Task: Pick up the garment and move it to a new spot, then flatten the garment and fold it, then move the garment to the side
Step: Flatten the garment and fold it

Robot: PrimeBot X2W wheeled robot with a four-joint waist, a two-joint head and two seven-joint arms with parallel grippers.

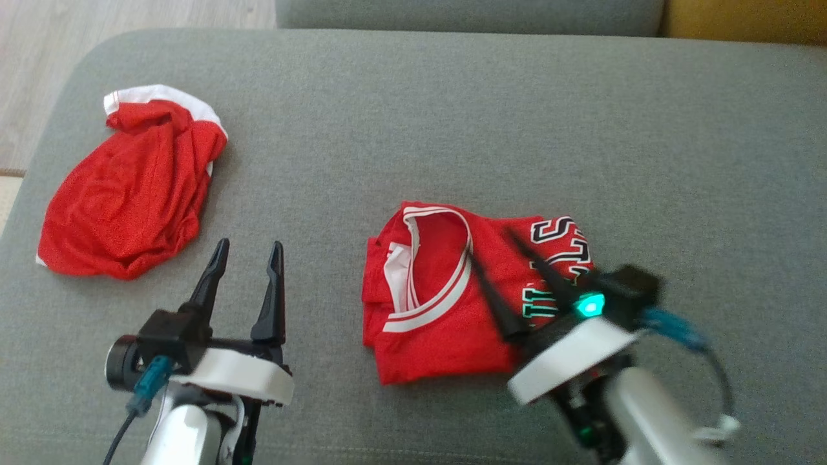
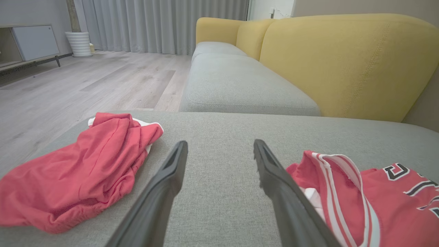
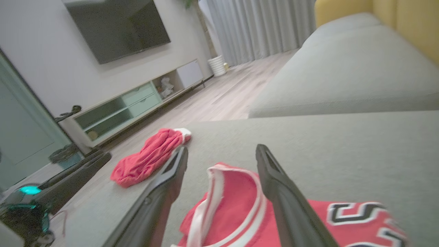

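While both arms were over the grey sofa seat [image 1: 452,116], the folded red jersey [image 1: 439,323] lay flat on it and serves as the reference for everything else. Farthest to the left of the jersey, well apart from it and a little further from the robot, sat a crumpled pair of red shorts [image 1: 129,194] with a white band bunched at its far end. Between the shorts and the jersey, nearer the robot than either, the left claw [image 1: 251,245] hung over bare upholstery with its two dark fingers spread and nothing between them; its own camera showed the shorts [image 2: 85,171] to one side of the left claw [image 2: 219,142] and the jersey [image 2: 377,199] to the other, touching neither. The jersey itself showed its white-striped neckline facing up on its left half and black-and-white lettering on its right half. Over that right half reached the right claw [image 1: 488,240], its fingers parted and pointing across the fabric toward the neckline. From the right wrist, the right claw [image 3: 222,147] stood wide with the collar of the jersey [image 3: 236,206] seen between its fingers, gripping nothing; whether the tips touched the cloth could not be told. Beyond the jersey rose a yellow backrest [image 2: 343,61].
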